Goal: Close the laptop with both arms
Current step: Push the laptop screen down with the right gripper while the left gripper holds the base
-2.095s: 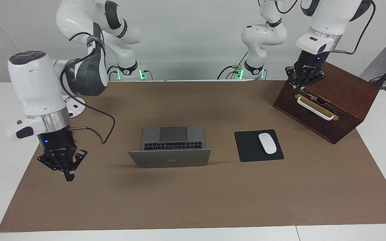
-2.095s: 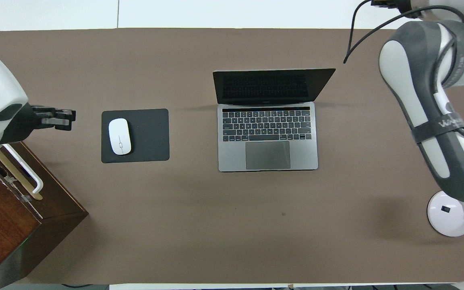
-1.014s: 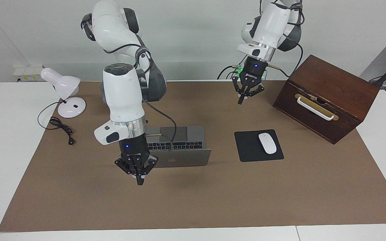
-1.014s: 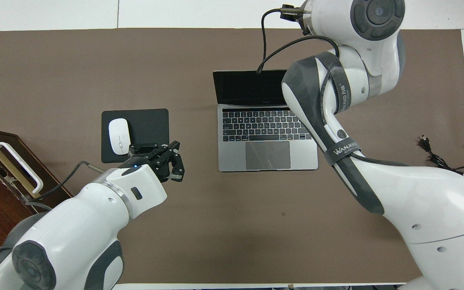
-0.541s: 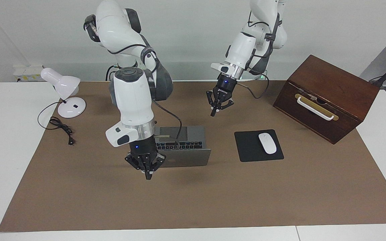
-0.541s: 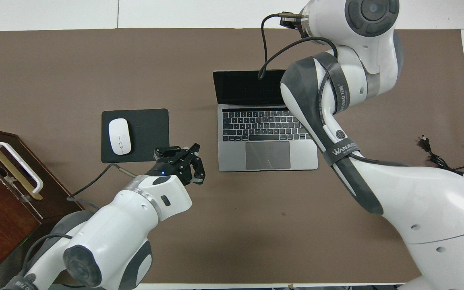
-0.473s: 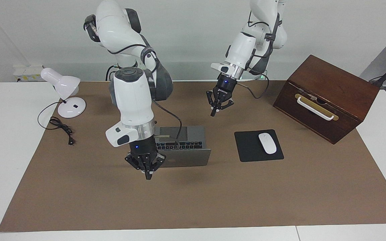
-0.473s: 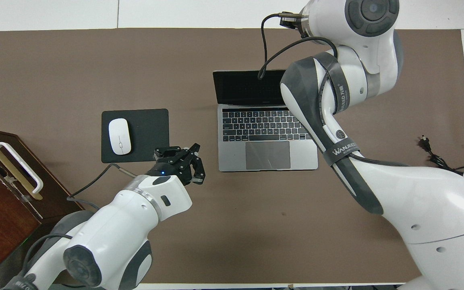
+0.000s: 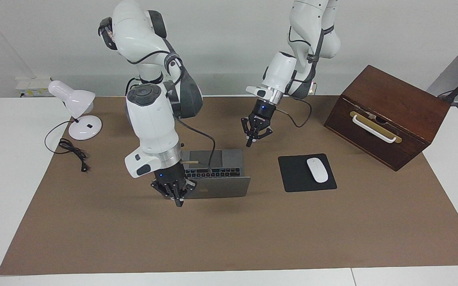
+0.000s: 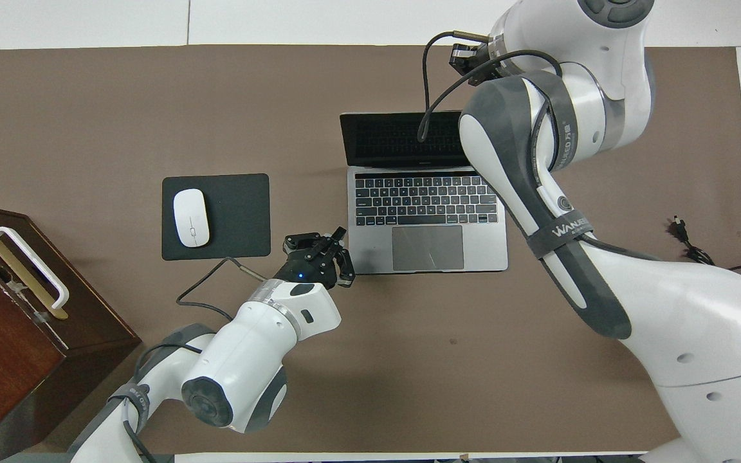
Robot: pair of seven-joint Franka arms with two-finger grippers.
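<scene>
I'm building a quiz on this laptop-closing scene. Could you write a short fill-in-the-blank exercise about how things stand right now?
1. The laptop has its lid ____.
2. The white mouse lies on a black ____.
3. The right gripper hangs at the ____ of the laptop.
4. The left gripper hangs over the brown mat, and the wooden box stands at the ____ arm's end of the table.

Missing words: open; mouse pad; lid; left

Mat (image 9: 253, 238) bare around laptop (image 9: 221, 186); mouse pad (image 9: 306, 172) beside.
</scene>
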